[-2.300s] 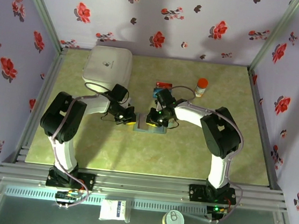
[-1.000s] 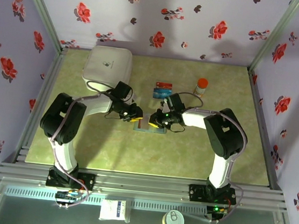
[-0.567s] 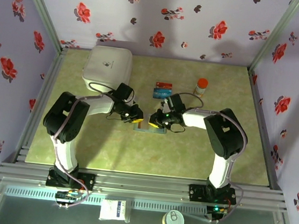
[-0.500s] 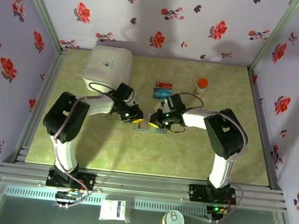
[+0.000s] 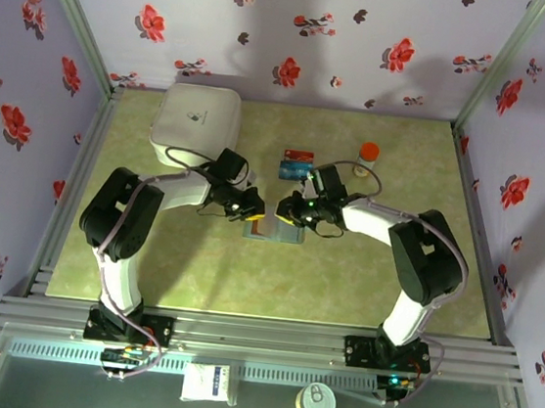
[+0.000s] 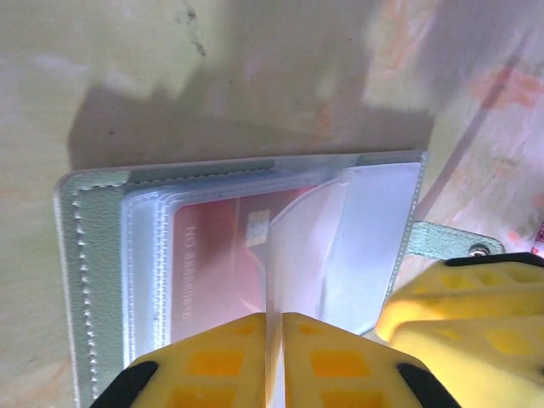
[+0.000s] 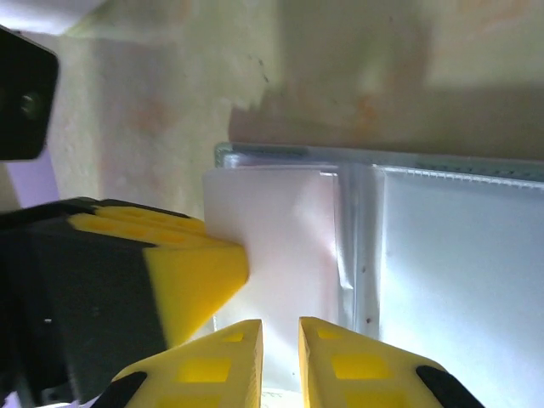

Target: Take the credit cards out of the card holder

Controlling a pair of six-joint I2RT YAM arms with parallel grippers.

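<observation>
The card holder (image 5: 275,230) lies open on the table between both grippers. In the left wrist view its grey-green stitched panel (image 6: 89,280) carries clear plastic sleeves, and a red card (image 6: 217,255) sits inside one. My left gripper (image 6: 274,336) is shut on a raised clear sleeve leaf (image 6: 340,229). The stud tab (image 6: 450,242) pokes out at the right. My right gripper (image 7: 280,340) hovers over the sleeves (image 7: 289,229) with a narrow gap and nothing between its fingers. A red card (image 5: 300,154) and a blue-teal card (image 5: 289,169) lie on the table behind the holder.
A big white rounded box (image 5: 197,117) stands at the back left. A small orange-capped bottle (image 5: 366,157) stands at the back right. The two grippers' yellow fingers nearly touch over the holder. Metal frame posts and flowered walls enclose the table.
The right arm's elbow has swung out to the right and its gripper has shifted slightly toward the back. The left gripper has edged right over the holder, keeping hold of the sleeve.
</observation>
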